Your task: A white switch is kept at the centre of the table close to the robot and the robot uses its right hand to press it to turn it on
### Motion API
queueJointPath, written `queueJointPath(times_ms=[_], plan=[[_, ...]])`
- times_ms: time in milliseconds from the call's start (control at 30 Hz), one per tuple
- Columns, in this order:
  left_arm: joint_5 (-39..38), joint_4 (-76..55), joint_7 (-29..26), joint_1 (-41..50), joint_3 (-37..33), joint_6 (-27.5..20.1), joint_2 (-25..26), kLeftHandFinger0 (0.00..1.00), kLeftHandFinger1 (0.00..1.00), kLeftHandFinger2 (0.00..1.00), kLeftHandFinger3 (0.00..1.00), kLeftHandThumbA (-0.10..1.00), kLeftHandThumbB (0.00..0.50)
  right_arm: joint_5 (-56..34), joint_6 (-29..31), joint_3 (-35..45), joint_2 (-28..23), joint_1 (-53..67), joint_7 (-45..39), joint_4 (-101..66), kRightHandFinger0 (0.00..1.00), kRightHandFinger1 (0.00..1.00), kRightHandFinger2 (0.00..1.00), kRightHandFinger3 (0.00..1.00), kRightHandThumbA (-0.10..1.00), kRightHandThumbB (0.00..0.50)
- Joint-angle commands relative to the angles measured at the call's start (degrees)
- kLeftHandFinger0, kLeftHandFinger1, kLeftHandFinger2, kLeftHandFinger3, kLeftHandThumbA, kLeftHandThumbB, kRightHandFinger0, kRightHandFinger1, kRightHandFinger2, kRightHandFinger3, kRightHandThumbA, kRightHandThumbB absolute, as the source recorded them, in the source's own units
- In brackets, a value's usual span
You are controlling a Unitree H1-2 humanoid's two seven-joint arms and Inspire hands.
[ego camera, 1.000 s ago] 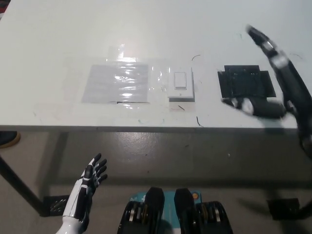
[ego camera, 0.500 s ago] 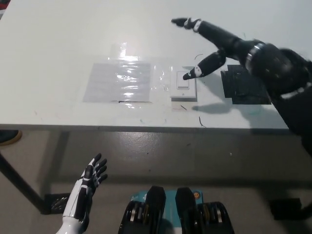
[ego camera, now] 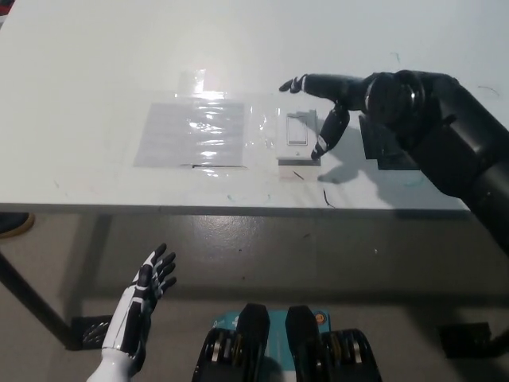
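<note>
The switch (ego camera: pixel 296 138) lay at frame centre near the table (ego camera: pixel 95 56) edge. The right hand (ego camera: pixel 338 99) hovered spread beside it, fingertips at its right rim — press seemingly not made. Left hand (ego camera: pixel 151 282) rested spread, lower left.

Humanoid arms: one white, one black.
Left hand (ego camera: pixel 147 293): white forearm shell, glossy, tapering toward the wrist; dark palm and slender black fingers (ego camera: pixel 164 265) with pale segments. Right hand (ego camera: pixel 334 99): matte black throughout, bulky rounded wrist housing, thick cylindrical forearm; black fingers (ego camera: pixel 296 83) with small light patches near the tips.
</note>
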State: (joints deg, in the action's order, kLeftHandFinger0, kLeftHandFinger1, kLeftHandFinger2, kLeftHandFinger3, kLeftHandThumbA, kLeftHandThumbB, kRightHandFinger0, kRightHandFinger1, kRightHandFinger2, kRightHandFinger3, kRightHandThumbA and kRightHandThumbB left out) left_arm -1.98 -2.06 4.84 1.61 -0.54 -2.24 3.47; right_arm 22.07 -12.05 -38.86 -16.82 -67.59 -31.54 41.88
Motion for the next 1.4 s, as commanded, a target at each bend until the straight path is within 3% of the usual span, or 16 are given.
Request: queueJointPath(times_ms=[0, 167, 267, 533, 700, 967, 1367], plan=[[-0.16, -1.38, 0.76, -0.48, -0.47, -1.92, 0.39, 1.00, 1.00, 1.00, 1.00, 1.00, 0.065, 3.68, -0.52, -0.78, -0.09, -3.06, -3.49, -2.13, 1.00, 1.00, 1.00, 1.00, 1.00, 0.301], [-0.12, -1.58, 0.65, -0.20, -0.34, -2.25, 0.31, 1.00, 1.00, 1.00, 1.00, 1.00, 0.052, 5.58, -0.20, -2.39, 0.25, -2.30, -5.26, -3.33, 1.00, 1.00, 1.00, 1.00, 1.00, 0.305], [0.59, -1.84, 0.41, -0.23, -0.48, -1.67, 0.40, 1.00, 1.00, 1.00, 1.00, 1.00, 0.069, 5.56, 0.74, -2.24, 0.24, -1.66, -5.90, -3.54, 1.00, 1.00, 1.00, 1.00, 1.00, 0.294], [0.15, -1.71, 0.61, -0.27, -0.40, -1.76, 0.36, 1.00, 1.00, 1.00, 1.00, 1.00, 0.058, 7.66, 0.24, -2.72, 0.55, -0.80, -7.43, -4.75, 1.00, 1.00, 1.00, 1.00, 1.00, 0.324], [-0.16, -1.68, 0.64, -0.34, -0.31, -1.76, 0.26, 1.00, 1.00, 1.00, 1.00, 1.00, 0.069, 7.54, -0.46, -1.92, 0.68, 0.19, -8.64, -6.10, 1.00, 1.00, 1.00, 1.00, 1.00, 0.302], [-0.37, -1.87, 0.84, -0.55, -0.29, -1.52, 0.42, 1.00, 1.00, 1.00, 1.00, 1.00, 0.061, 8.92, -0.39, -2.31, 0.79, 0.75, -9.16, -5.52, 1.00, 1.00, 1.00, 1.00, 1.00, 0.332], [-0.81, -2.02, 0.75, -1.05, -0.06, -1.42, 0.18, 1.00, 1.00, 1.00, 1.00, 1.00, 0.066, 10.37, 0.57, -1.99, 0.86, 3.26, -8.13, -2.21, 1.00, 1.00, 1.00, 1.00, 1.00, 0.296]])
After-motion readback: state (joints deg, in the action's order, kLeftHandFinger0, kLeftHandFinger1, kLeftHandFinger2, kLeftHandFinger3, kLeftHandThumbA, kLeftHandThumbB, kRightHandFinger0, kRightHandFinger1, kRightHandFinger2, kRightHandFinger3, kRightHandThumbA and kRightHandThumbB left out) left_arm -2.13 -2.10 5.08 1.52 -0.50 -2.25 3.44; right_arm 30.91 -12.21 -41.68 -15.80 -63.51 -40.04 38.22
